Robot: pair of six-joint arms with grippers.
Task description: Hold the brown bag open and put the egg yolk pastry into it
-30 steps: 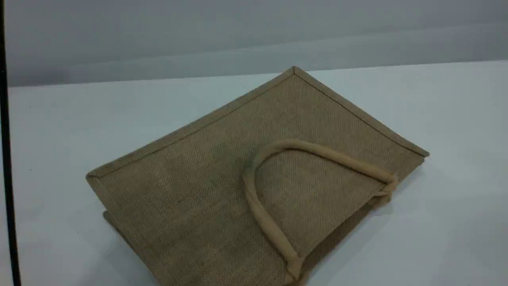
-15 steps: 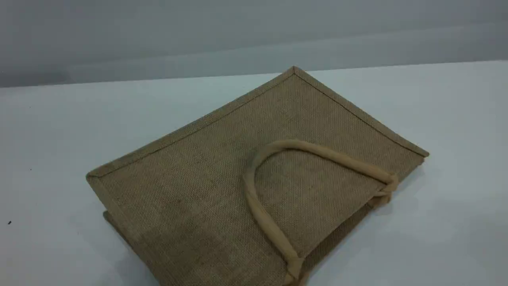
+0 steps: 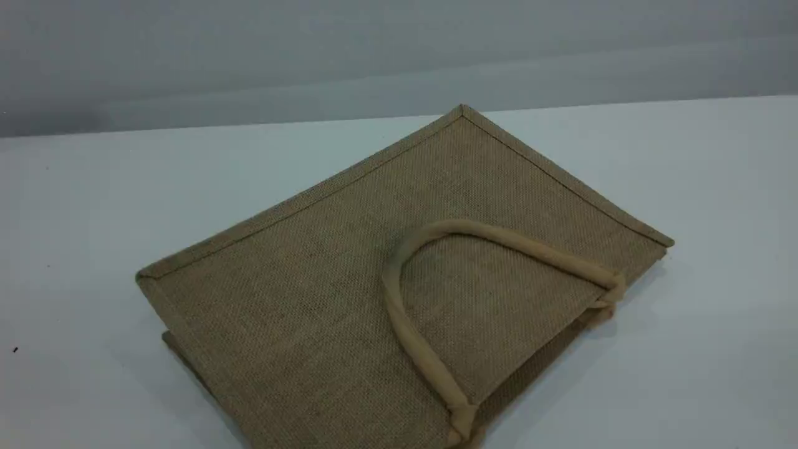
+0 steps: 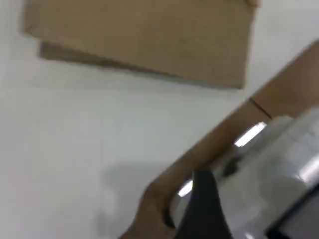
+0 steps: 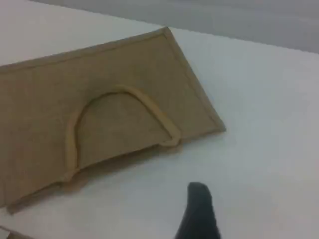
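Note:
The brown bag (image 3: 299,299) lies flat on the white table, its mouth edge toward the near right and pressed nearly shut. One tan loop handle (image 3: 408,333) rests folded back on its upper face. The right wrist view looks down on the bag (image 5: 45,99) and its handle (image 5: 152,109), with my right gripper's dark fingertip (image 5: 199,211) above bare table, short of the bag's mouth. In the blurred left wrist view, the bag (image 4: 144,35) is far off at the top, and my left gripper's fingertip (image 4: 203,206) hangs near the rim of a brown basket or tray. Neither gripper holds anything. The egg yolk pastry is out of view.
The white table (image 3: 717,187) runs back to a grey wall. Neither arm appears in the scene view. The brown rim of a basket or tray crosses the left wrist view diagonally, with blurred light-coloured shapes inside it.
A thin dark vertical strip at the scene view's left edge a second ago has gone. The bag has not moved.

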